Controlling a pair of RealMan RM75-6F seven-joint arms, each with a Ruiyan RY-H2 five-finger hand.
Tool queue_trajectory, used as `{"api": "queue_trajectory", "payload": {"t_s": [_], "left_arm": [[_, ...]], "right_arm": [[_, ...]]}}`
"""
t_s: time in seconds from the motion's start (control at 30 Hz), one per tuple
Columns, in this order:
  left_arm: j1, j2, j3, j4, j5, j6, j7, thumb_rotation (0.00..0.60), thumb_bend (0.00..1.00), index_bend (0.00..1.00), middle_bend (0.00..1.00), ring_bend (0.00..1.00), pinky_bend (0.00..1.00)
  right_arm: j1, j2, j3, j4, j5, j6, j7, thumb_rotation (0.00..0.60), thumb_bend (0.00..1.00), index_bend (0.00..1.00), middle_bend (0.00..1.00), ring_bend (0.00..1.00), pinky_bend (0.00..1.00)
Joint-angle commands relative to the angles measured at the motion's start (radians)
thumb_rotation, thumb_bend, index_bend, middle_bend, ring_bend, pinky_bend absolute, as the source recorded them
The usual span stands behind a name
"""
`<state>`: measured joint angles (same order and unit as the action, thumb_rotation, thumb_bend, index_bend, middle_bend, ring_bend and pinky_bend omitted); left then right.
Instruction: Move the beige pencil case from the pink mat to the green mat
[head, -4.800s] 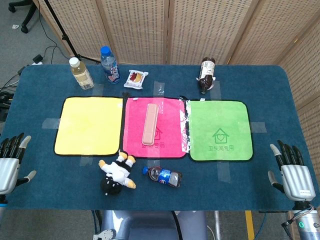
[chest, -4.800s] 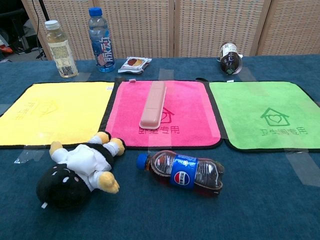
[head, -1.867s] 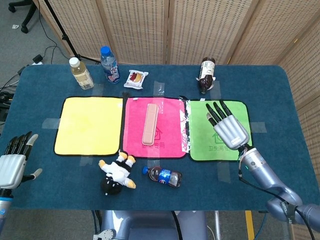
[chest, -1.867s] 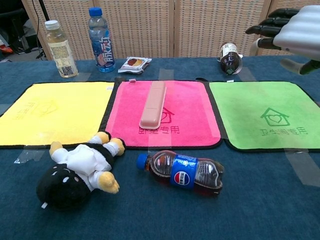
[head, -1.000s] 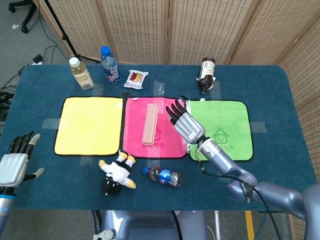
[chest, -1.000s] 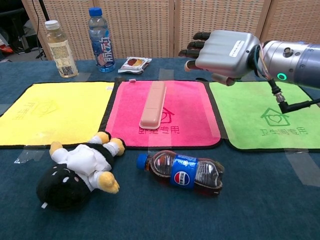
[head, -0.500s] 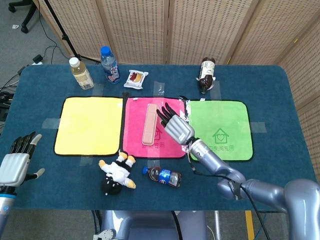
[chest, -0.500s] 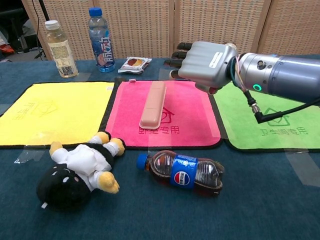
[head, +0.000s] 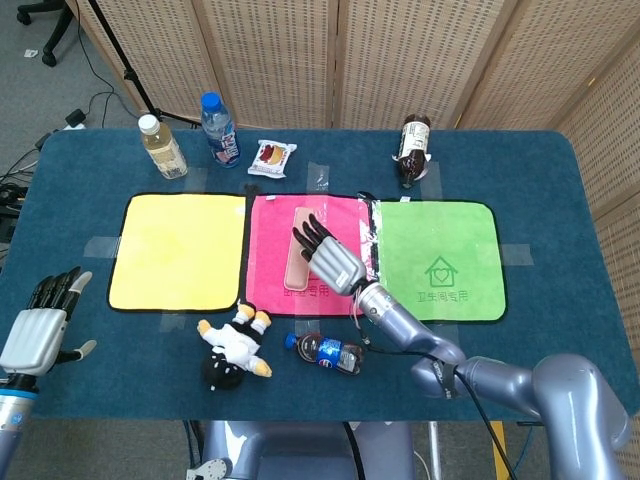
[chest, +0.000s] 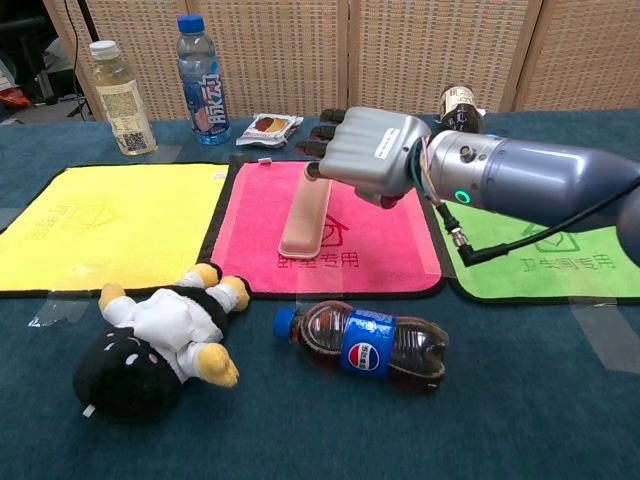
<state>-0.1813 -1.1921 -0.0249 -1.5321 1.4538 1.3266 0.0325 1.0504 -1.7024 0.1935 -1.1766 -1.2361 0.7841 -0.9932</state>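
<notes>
Pencil case (head: 298, 251), long, narrow and beige, lies lengthwise on the pink mat (head: 270, 262) in the head view, with the green mat (head: 440, 260) just beside on the right and a yellow mat (head: 176, 250) on the left. The right hand (head: 327, 257) hovers over the case with fingers spread, holding nothing. The left hand (head: 40, 325) waits at the table's near left edge, fingers apart and empty. A plush toy (head: 234, 349) lies in front of the yellow mat and a cola bottle (head: 328, 352) in front of the pink mat.

In the chest view, the right hand (chest: 370, 152) hides the far end of the pencil case (chest: 306, 213); whether it touches is unclear. Two upright bottles (chest: 203, 80) and a snack packet (chest: 267, 127) stand behind the mats.
</notes>
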Motion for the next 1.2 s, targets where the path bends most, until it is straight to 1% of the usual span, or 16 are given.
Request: {"api": "queue_trajectory", "payload": {"t_s": [0.03,0.33,0.6,1.2], "left_arm": [[-0.003,0.000,0.005,-0.001,0.005,-0.006,-0.006,0.600,0.16,0.00,0.00,0.00,0.00],[-0.017,-0.004,0.020,0.005,0.023,-0.033,-0.025,0.600,0.16,0.00,0.00,0.00,0.00],[-0.025,-0.009,0.018,0.017,0.011,-0.053,-0.037,0.600,0.16,0.00,0.00,0.00,0.00],[-0.030,-0.011,0.025,0.022,0.015,-0.056,-0.054,0.600,0.16,0.00,0.00,0.00,0.00]], "right_arm": [[0.023,-0.031,0.000,0.040,0.015,-0.022,0.006,0.600,0.62,0.16,0.00,0.00,0.00],[0.074,-0.099,-0.004,0.165,0.031,-0.070,0.048,0.600,0.62,0.16,0.00,0.00,0.00],[0.107,-0.140,-0.009,0.235,0.020,-0.087,0.080,0.600,0.62,0.16,0.00,0.00,0.00],[0.162,-0.198,-0.003,0.293,0.037,-0.106,0.094,0.600,0.62,0.16,0.00,0.00,0.00]]}}
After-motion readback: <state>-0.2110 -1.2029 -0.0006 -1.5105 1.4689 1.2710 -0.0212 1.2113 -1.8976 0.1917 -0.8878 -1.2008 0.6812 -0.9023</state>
